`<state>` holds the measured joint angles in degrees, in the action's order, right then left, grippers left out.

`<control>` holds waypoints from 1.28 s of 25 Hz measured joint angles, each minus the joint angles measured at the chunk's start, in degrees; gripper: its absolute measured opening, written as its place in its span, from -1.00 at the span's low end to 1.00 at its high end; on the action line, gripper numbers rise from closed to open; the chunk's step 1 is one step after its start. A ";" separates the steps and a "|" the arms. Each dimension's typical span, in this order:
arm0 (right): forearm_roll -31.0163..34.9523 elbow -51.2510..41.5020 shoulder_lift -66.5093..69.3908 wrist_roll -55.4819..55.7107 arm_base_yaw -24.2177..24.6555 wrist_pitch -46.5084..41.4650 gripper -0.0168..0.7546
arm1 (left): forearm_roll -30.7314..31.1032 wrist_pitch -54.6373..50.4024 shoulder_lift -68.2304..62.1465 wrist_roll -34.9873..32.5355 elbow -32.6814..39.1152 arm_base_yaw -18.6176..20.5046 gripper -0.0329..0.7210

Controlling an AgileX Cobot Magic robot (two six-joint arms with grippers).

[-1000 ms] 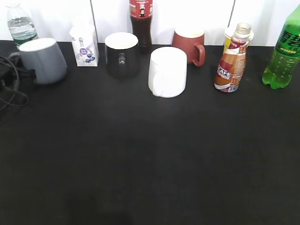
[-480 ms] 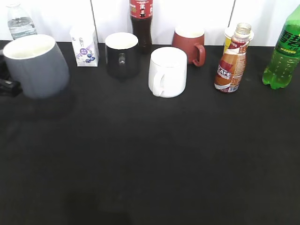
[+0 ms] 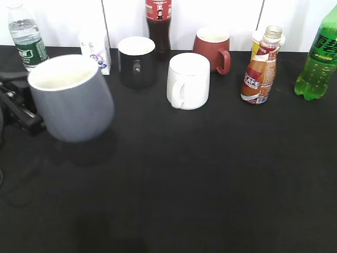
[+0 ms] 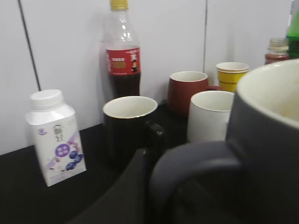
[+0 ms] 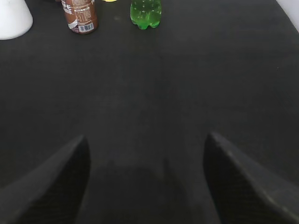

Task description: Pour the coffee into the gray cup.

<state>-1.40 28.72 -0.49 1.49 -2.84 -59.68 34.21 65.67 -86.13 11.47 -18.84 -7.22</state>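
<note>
The gray cup [image 3: 71,97] is held off the black table at the left, tilted slightly, its white inside showing. My left gripper [image 3: 21,108] is shut on its loop handle; in the left wrist view the handle [image 4: 196,161] and the cup's wall [image 4: 271,135] fill the lower right. The coffee bottle [image 3: 261,66], open-topped with its orange "CAFE" label, stands at the back right; it also shows in the right wrist view [image 5: 80,15]. My right gripper [image 5: 147,154] is open and empty above bare table, well short of the bottle.
Along the back stand a water bottle [image 3: 27,38], a milk carton [image 3: 93,50], a black mug [image 3: 136,60], a cola bottle [image 3: 158,25], a white mug [image 3: 188,80], a red mug [image 3: 212,49], yellow paper cups [image 4: 232,74] and a green soda bottle [image 3: 317,60].
The gray cup has been lifted from the back left and carried forward and to the right, toward the camera, in my left gripper. Nothing else on the table moved.
</note>
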 joint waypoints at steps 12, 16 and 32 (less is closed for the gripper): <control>0.05 0.09 5.36 0.00 0.00 26.48 0.58 | -0.05 -0.13 0.00 0.14 0.00 -0.64 -0.80; 0.05 -1.30 18.41 0.00 0.00 39.80 0.58 | -0.05 -0.13 0.00 0.14 0.00 -0.64 -0.80; -5.31 -11.45 74.02 0.05 -0.47 102.17 0.58 | -0.05 -0.18 0.00 0.14 0.00 -0.64 -0.80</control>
<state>-6.72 17.27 73.52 1.54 -3.31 42.48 34.16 65.49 -86.13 11.61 -18.84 -7.86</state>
